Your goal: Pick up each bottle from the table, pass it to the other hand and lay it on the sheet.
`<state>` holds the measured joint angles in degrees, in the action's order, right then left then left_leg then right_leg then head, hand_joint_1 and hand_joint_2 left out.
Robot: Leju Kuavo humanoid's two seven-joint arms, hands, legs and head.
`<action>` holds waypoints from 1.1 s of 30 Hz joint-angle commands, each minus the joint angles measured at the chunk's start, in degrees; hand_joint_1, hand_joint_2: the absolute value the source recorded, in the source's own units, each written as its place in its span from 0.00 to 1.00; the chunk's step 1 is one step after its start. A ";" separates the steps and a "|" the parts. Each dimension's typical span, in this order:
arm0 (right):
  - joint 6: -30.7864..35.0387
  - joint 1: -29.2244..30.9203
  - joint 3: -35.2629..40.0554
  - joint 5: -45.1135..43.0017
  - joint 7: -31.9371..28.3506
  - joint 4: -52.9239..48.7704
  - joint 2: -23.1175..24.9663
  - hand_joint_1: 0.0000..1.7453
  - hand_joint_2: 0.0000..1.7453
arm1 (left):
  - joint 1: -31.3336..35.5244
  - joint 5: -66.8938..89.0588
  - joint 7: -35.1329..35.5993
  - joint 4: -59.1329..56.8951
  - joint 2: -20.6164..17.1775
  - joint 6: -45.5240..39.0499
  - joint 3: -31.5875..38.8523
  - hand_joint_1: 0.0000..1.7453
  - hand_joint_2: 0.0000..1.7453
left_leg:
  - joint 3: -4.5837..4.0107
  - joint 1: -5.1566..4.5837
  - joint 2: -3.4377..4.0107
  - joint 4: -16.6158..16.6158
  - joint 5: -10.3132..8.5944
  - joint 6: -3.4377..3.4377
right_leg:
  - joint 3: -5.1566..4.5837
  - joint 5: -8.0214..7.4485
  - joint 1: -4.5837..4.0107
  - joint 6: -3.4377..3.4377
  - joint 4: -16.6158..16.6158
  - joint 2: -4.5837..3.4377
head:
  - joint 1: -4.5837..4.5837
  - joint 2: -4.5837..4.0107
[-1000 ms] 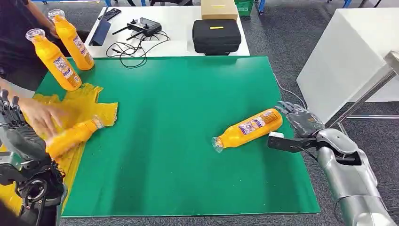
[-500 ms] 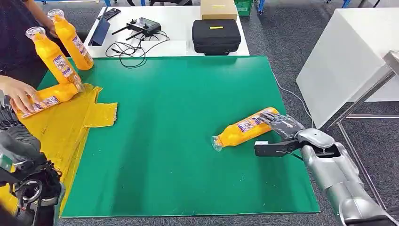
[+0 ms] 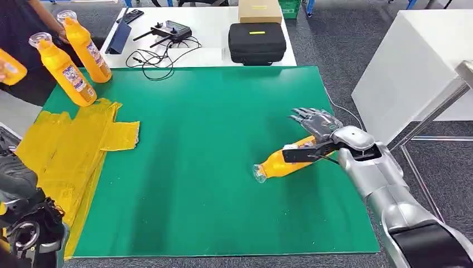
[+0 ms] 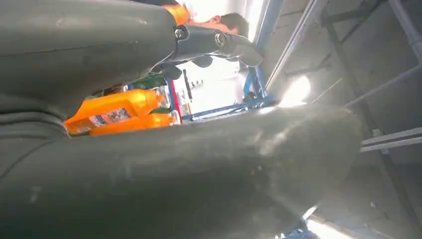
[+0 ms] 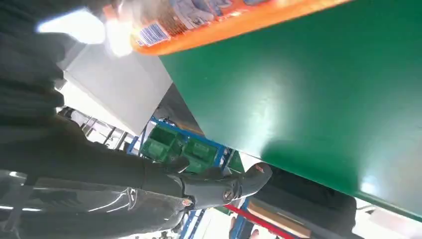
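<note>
An orange bottle [image 3: 279, 163] lies on its side on the green mat [image 3: 212, 123], cap end toward me and to the left. My right hand [image 3: 318, 137] hovers over its thick end, fingers spread beyond it and the wrist camera's mount stretched across its near side. The right wrist view shows the bottle [image 5: 224, 20] apart from the thumb [image 5: 214, 189]. The yellow sheet [image 3: 67, 151] lies crumpled at the mat's left edge with nothing on it. My left hand [image 3: 14, 176] hangs low at the left, holding nothing. Two bottles [image 3: 62, 70] [image 3: 86, 47] stand upright behind the sheet, also in the left wrist view [image 4: 114, 112].
A person at the far left holds another orange bottle [image 3: 8, 67]. Behind the mat, a white table carries a black case [image 3: 256, 42], a remote controller [image 3: 170, 30], cables and a cardboard box [image 3: 259, 10]. A white table [image 3: 413, 61] stands to the right.
The person lifted the bottle off the yellow sheet and carried it away to the left. My right hand moved left, over the lying bottle's thick end. My left hand sank lower.
</note>
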<state>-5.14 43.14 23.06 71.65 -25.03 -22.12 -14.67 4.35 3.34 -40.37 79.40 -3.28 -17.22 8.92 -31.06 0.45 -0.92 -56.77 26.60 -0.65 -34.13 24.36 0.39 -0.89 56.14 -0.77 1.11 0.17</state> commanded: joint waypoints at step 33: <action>-11.88 -1.91 -0.45 -4.30 10.98 11.25 2.93 0.00 1.00 | 0.80 -0.39 0.37 0.08 0.92 3.47 2.81 0.00 0.00 | 0.35 0.06 0.11 0.10 0.09 0.02 | 0.31 0.05 -0.09 0.01 -0.16 0.06 | 0.00 0.00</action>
<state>-15.63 43.49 25.81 68.98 -16.79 -15.17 -14.40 4.35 2.99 -40.35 80.30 -3.13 -14.38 12.26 -31.04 0.44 -0.90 -56.79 26.60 -0.65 -34.16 24.35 0.39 -0.89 56.12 -0.78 1.11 0.17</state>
